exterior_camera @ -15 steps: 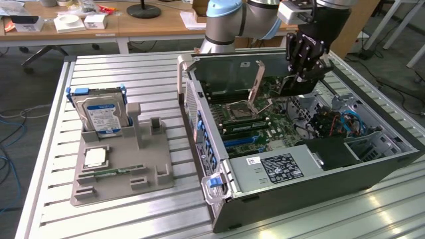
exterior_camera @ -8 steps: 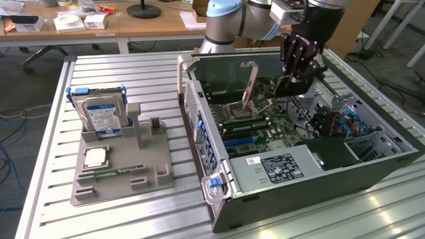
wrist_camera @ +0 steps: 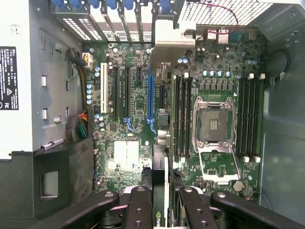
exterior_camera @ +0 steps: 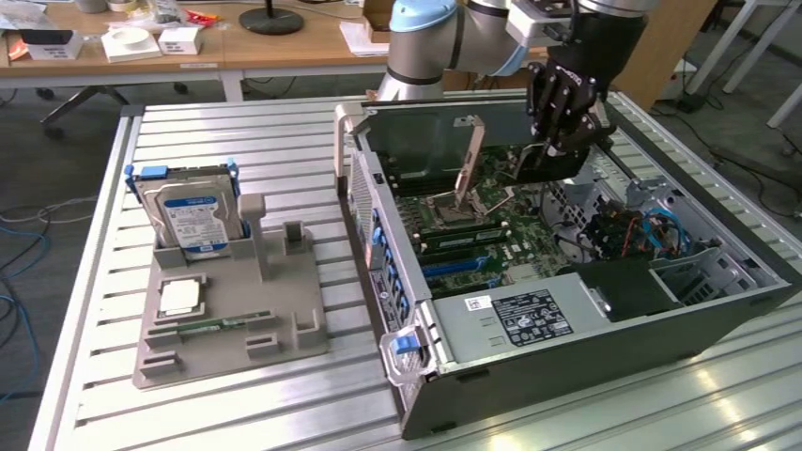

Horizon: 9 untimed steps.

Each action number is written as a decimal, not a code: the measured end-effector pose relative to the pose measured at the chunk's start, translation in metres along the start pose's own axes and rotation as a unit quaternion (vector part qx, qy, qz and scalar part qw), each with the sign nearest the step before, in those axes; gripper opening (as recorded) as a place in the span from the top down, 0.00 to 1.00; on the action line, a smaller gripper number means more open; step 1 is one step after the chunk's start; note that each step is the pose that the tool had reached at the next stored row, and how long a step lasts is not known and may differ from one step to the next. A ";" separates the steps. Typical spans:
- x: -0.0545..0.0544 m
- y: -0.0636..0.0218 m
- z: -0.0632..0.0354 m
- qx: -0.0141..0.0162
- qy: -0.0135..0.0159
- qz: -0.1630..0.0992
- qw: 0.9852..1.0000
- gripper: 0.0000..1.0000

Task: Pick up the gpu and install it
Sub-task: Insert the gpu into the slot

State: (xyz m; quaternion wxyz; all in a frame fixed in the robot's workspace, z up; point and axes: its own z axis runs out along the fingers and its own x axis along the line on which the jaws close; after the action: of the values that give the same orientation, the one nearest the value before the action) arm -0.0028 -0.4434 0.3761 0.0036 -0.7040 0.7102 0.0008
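My gripper (exterior_camera: 559, 141) hangs over the open computer case (exterior_camera: 701, 319), shut on the gpu (exterior_camera: 551, 167), a dark card held below the fingers above the motherboard (exterior_camera: 483, 230). In the wrist view the gpu (wrist_camera: 162, 133) appears edge-on between my black fingers (wrist_camera: 138, 205), its metal end bracket (wrist_camera: 164, 43) toward the case's rear slots. It lies just beside the blue expansion slot (wrist_camera: 150, 100) and next to the memory slots (wrist_camera: 182, 114). I cannot tell whether the card touches the board.
A grey parts holder (exterior_camera: 225, 319) on the slatted table holds a silver hard drive (exterior_camera: 191, 218), a small chip (exterior_camera: 182, 299) and a green memory stick (exterior_camera: 216, 326). Inside the case are the empty processor socket (wrist_camera: 214, 124), power supply (exterior_camera: 527, 315) and cables (exterior_camera: 640, 230).
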 end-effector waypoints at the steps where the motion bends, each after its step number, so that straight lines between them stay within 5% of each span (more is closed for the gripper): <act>1: 0.000 0.0000 0.0005 0.000 0.000 0.000 1.000 0.74; 9: 0.000 0.0001 0.0063 0.000 0.000 0.000 1.000 0.74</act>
State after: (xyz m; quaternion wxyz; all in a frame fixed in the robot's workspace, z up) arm -0.0028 -0.4433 0.3698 0.0035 -0.7039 0.7102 0.0008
